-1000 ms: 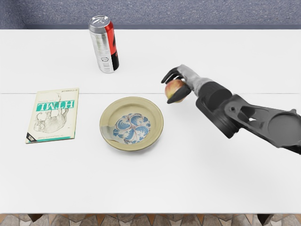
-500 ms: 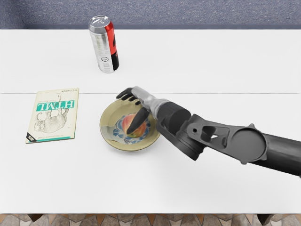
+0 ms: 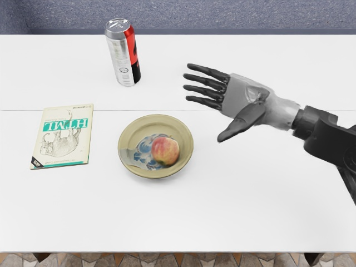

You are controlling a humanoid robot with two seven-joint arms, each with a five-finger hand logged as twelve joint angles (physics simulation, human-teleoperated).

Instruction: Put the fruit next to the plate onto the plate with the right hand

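Right hand [image 3: 236,103] now away from apple [image 3: 165,151], fingers [image 3: 208,71] apart

The right hand [image 3: 240,99] has a smooth, pale grey palm shell and slim, segmented fingers [image 3: 207,81] in glossy near-black. The thumb [image 3: 239,122] is dark grey. A light silver-grey wrist [image 3: 281,113] joins the hand to a bulkier forearm [image 3: 328,135] of matte charcoal with rounded housings.
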